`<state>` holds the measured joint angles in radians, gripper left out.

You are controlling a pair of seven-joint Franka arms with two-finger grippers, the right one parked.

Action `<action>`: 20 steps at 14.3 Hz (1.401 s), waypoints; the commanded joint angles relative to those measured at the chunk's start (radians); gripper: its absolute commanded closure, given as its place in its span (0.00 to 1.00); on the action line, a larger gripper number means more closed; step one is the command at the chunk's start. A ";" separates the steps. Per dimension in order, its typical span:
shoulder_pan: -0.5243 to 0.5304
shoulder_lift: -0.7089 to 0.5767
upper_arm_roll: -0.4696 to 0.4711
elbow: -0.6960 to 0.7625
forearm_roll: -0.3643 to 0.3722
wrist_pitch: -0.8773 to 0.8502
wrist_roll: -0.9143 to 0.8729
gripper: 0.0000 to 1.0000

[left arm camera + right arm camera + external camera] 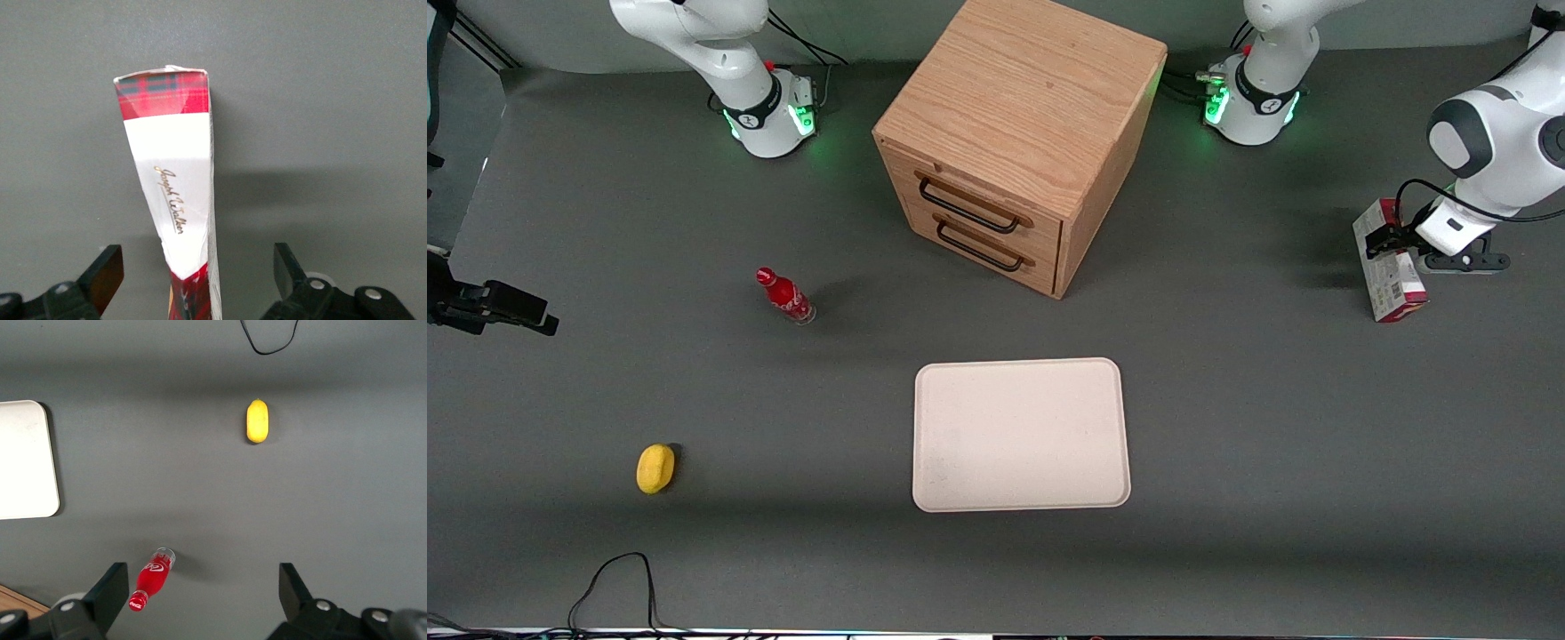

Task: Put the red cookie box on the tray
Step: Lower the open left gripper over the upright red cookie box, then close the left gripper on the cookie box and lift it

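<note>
The red cookie box stands on its narrow edge on the grey table, toward the working arm's end. My left gripper is down over the box's upper part. In the left wrist view the box shows a white panel with script lettering and red tartan ends. It runs between the two black fingertips, which stand wide apart with a gap on each side, so the gripper is open. The cream-white tray lies flat nearer the front camera, about mid-table, with nothing on it.
A wooden two-drawer cabinet stands farther from the camera than the tray. A small red bottle and a yellow oval object lie toward the parked arm's end. A black cable loops at the table's near edge.
</note>
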<state>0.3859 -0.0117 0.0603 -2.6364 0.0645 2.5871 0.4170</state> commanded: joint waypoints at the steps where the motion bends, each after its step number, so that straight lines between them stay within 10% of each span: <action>1: 0.014 -0.019 -0.008 -0.002 0.006 -0.011 0.011 0.39; 7: 0.013 -0.033 -0.004 0.000 0.006 -0.053 0.008 0.97; 14: 0.011 -0.102 -0.005 0.085 0.006 -0.204 0.002 1.00; 20: -0.001 -0.148 -0.023 0.558 0.008 -0.733 -0.115 1.00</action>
<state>0.3914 -0.1638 0.0499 -2.2614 0.0642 2.0217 0.3434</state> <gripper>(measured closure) 0.974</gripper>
